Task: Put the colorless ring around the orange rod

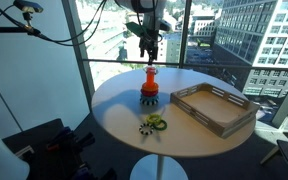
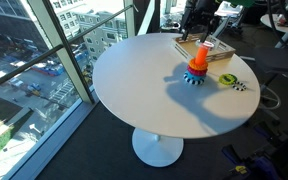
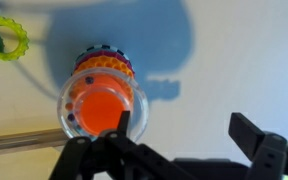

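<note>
Two bystanders, green ring (image 1: 152, 123) and tray (image 1: 212, 122), beside orange rod (image 3: 104, 108); colorless ring (image 3: 66, 108) atop; gripper (image 3: 184, 138) jaws apart.

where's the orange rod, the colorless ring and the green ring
orange rod (image 3: 102, 110), wrist view, on its round orange top face
colorless ring (image 3: 140, 98), wrist view, on the right side of its clear band
green ring (image 3: 22, 38), wrist view, on the right side of its toothed rim
</note>
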Robot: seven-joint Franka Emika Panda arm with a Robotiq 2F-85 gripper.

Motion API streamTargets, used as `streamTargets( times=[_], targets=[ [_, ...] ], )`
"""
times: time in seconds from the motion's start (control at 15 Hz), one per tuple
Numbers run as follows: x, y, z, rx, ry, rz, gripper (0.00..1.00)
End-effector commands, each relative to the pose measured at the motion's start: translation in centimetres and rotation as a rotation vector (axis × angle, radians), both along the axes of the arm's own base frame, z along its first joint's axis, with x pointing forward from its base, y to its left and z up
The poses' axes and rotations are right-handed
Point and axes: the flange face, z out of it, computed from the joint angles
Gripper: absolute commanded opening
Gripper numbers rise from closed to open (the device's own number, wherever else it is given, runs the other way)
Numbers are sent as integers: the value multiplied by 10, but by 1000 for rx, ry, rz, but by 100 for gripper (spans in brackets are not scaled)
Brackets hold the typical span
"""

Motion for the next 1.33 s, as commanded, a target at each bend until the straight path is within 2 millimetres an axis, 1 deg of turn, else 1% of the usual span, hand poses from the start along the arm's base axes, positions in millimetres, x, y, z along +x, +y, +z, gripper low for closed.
streamTargets(
  times=[0.0, 0.47, 0.67, 1.07, 1.27],
  targets=[
    [-10, 2, 11, 19, 1, 0, 100],
    [-19, 0, 19, -5, 11, -1, 100],
    [-30, -4, 28, -49, 29, 13, 100],
    [-54, -19, 60, -162, 64, 58, 100],
    [-72, -25, 81, -188, 107, 78, 100]
  ],
)
